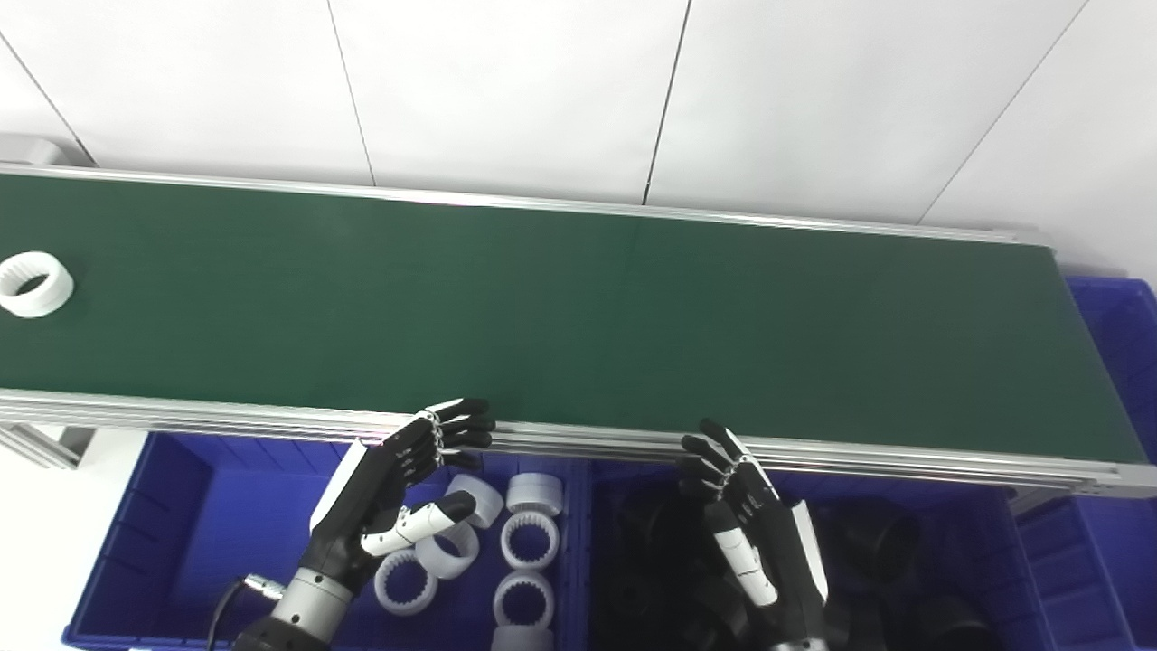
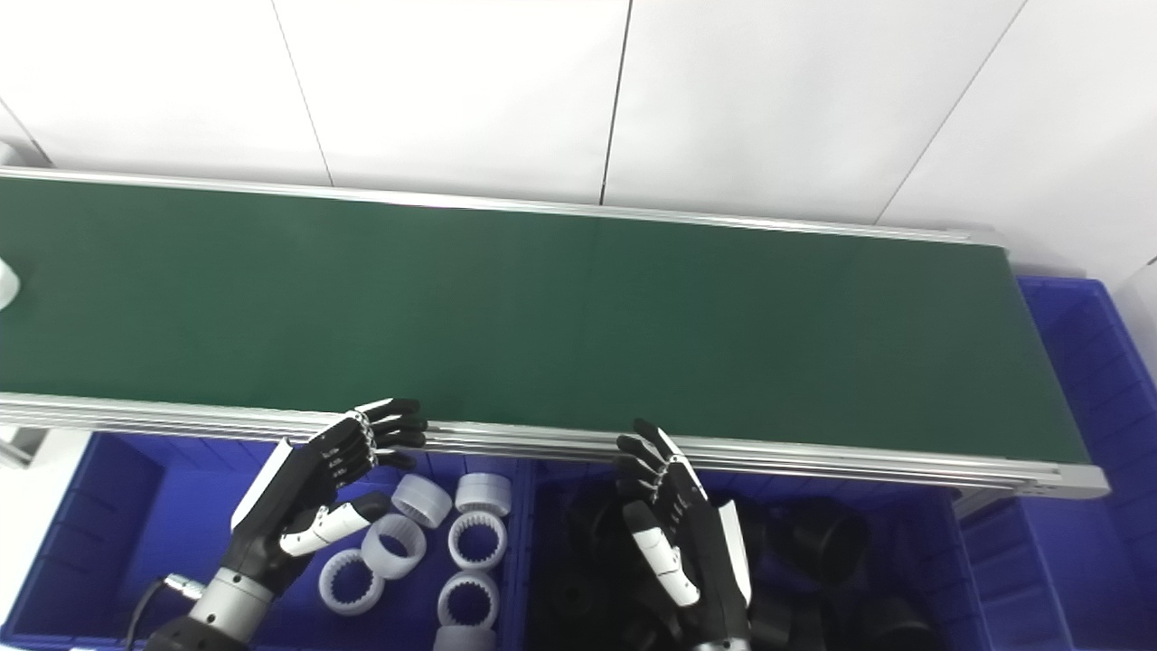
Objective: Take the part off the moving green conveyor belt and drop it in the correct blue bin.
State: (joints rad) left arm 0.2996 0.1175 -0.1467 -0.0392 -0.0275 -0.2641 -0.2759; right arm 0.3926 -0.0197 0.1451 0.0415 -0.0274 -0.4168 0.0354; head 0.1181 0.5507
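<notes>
Bright, even light from overhead, and the white panelled wall (image 1: 542, 81) is close to washed out. The dark green conveyor belt (image 1: 578, 316) stays matte, no glare, while its silver metal front rail (image 1: 226, 416) catches a thin shine. The white toothed plastic ring (image 1: 34, 284) at the left edge looks soft and overexposed. Black parts in the right-hand blue plastic bin (image 1: 1039, 542) sink into murk, detail lost. Shadows are faint. Focus slightly soft overall.

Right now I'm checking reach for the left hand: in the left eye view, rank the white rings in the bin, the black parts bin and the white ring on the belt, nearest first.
From the left hand:
1. White rings in the bin, directly beside and beneath it, on its right.
2. Black parts bin, farther right, under the right hand.
3. White ring on the belt, far left on the green conveyor belt.
</notes>
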